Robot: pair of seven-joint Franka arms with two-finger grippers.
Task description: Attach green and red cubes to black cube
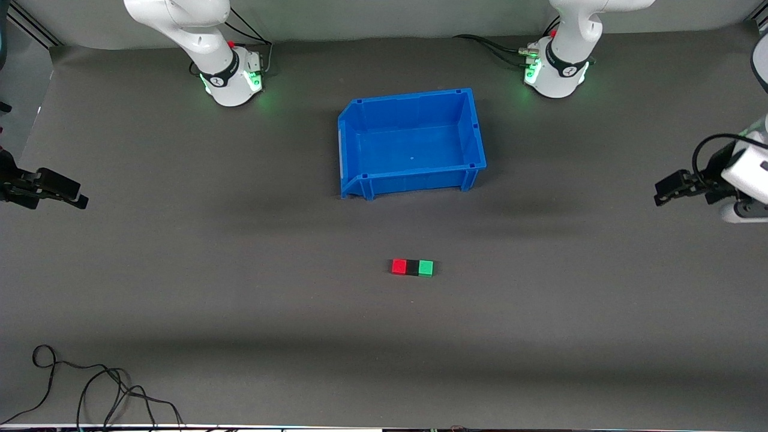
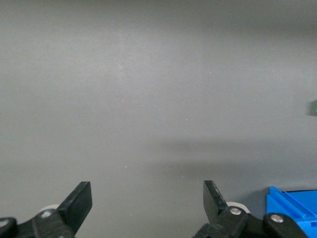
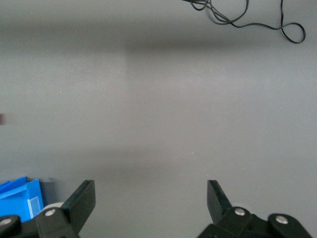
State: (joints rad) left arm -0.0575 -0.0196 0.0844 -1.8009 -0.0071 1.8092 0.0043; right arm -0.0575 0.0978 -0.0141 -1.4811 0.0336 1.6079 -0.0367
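Front view: red cube (image 1: 398, 266), black cube (image 1: 412, 267), green cube (image 1: 426, 267) sit touching in one row on table (image 1: 180, 288), black in the middle, nearer the camera than blue bin (image 1: 414, 174). Row's long axis runs between the arms' ends; red twd right arm's end, green twd left arm's. Judged: attachment looks done, no grasp pending. Right gripper (image 1: 81, 201) over table edge at its own end, well apart from the row; left gripper (image 1: 659, 195) likewise at its end. Both about equally far off. Wrist views: both sets of fingers spread wide, holding and touching nothing.
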